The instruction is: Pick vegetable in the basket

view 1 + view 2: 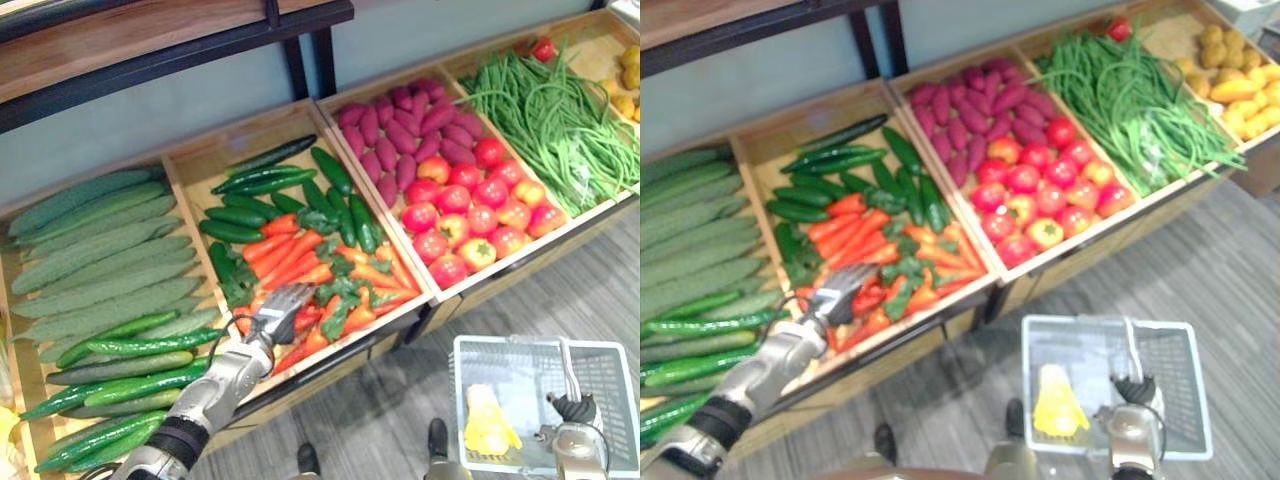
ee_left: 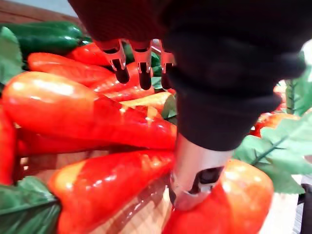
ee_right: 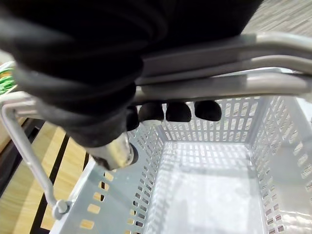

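I have the left hand (image 1: 278,312) over the near part of the wooden crate (image 1: 190,170) that holds dark green cucumbers (image 1: 255,180) at the back and red peppers (image 1: 285,255) with green leaves in front. The peppers are the vegetable I would take, and they lie directly below and just ahead of this hand. Its fingers (image 2: 142,73) are stretched out and a little apart, holding nothing. The thumb (image 2: 195,180) is lower, down among the peppers.

In the left wrist view, one long red pepper (image 2: 87,114) lies just under the fingertips. Its long axis seems to run across the direction in which the fingers point, not along it. I judge this good for a grasp: the hand goes down and the fingers and thumb close from the two long sides.

The right hand (image 1: 574,410) is well apart, to the right and nearer to the robot. Its fingers (image 3: 178,111) are curled round the handle (image 3: 219,83) of the grey basket (image 1: 530,341), so the left hand is the one for picking. A yellow item (image 1: 488,420) already lies in the basket, but I cannot say what it is.

The dark cover hides what is under the palm, so I cannot tell whether the thumb touches a pepper. The leaves also cover the ends of several peppers, and the basket is cut off at the edge.
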Robot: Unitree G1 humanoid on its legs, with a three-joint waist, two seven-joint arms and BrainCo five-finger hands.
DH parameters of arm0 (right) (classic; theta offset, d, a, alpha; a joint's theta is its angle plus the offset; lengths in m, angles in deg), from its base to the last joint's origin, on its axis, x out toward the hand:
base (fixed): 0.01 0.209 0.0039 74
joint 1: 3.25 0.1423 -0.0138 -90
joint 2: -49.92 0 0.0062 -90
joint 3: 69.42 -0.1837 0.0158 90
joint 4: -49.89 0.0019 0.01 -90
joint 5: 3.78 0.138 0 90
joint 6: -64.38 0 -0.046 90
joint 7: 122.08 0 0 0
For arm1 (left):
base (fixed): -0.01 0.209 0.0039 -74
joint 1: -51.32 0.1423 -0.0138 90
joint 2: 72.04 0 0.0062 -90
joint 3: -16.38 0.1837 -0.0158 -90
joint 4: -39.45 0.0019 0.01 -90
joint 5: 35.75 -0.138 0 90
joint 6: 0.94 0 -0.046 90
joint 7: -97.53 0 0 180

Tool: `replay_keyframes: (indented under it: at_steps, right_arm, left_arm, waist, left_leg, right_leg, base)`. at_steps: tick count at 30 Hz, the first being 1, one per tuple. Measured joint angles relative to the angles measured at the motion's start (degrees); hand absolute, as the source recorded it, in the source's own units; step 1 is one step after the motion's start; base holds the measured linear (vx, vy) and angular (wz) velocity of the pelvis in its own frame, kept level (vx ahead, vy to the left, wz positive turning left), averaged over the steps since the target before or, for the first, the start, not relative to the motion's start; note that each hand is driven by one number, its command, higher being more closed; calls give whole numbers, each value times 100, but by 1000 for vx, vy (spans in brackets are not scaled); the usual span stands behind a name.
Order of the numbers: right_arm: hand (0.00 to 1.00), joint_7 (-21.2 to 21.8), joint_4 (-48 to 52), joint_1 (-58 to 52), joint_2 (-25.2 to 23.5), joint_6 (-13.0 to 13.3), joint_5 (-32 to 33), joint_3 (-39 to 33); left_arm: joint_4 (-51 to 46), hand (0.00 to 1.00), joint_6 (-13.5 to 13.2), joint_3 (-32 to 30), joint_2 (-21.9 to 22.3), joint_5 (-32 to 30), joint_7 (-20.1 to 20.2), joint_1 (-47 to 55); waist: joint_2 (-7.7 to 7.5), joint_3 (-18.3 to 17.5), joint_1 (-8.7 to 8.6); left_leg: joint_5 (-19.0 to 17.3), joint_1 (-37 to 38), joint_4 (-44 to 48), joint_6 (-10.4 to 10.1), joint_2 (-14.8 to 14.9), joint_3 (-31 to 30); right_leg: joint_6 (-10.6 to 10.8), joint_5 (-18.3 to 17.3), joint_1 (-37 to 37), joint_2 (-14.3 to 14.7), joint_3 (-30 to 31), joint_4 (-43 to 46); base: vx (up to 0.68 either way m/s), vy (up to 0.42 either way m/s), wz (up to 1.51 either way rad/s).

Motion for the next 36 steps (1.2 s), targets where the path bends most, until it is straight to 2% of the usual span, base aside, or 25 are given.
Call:
replay_keyframes:
  at_steps: [3, 8, 20, 32, 33, 36]
  right_arm:
    - [100, 0, 21, 1, 0, 4, -1, 46]
    - [100, -1, 61, -3, 0, 13, -1, 65]
    - [100, -2, 61, 17, 33, 12, -1, 120]
    - [100, -1, -22, 187, 129, 10, -2, 218]
    - [100, -1, -22, 200, 129, 11, -2, 218]
    - [100, -1, -23, 250, 130, 10, -2, 218]
  left_arm:
    - [2, 0, -8, 191, -154, -157, -9, -94]
    - [359, 0, 1, 304, -162, -200, -12, -280]
    - [673, 0, 36, 275, -168, -199, -33, -304]
    - [1059, 0, 124, -264, -96, -201, -177, -293]
    - [1064, 100, 126, -281, -80, -201, -179, -293]
    - [1058, 100, 125, -300, -55, -200, -206, -306]
  waist:
    - [0, 0, 3]
    - [2, -1, -3]
    - [17, 7, -2]
    - [51, 52, -25]
    - [51, 54, -27]
    - [51, 96, -45]
  left_leg:
    - [-1, -20, -1, -1, -2, 48]
    - [-2, -22, -1, -3, -2, 96]
    - [-3, -128, 8, -4, -3, 115]
    - [0, -236, 42, -1, -6, 72]
    - [0, -242, 42, -1, -6, 65]
    - [0, -247, 51, -1, -5, 57]
  right_leg:
    - [-15, 13, -62, 0, 47, 1]
    - [-17, 19, -94, -1, 82, 1]
    - [-6, 42, -194, -3, 98, -11]
    - [14, 53, -283, -5, 90, 8]
    - [14, 53, -283, -5, 84, 8]
    - [14, 53, -283, -5, 82, 13]
  base:
    - [3, 0, -6]
    - [2, -2, -4]
    - [-1, -1, -1]
    - [0, 0, 0]
    - [0, 0, 0]
    - [0, 0, 0]
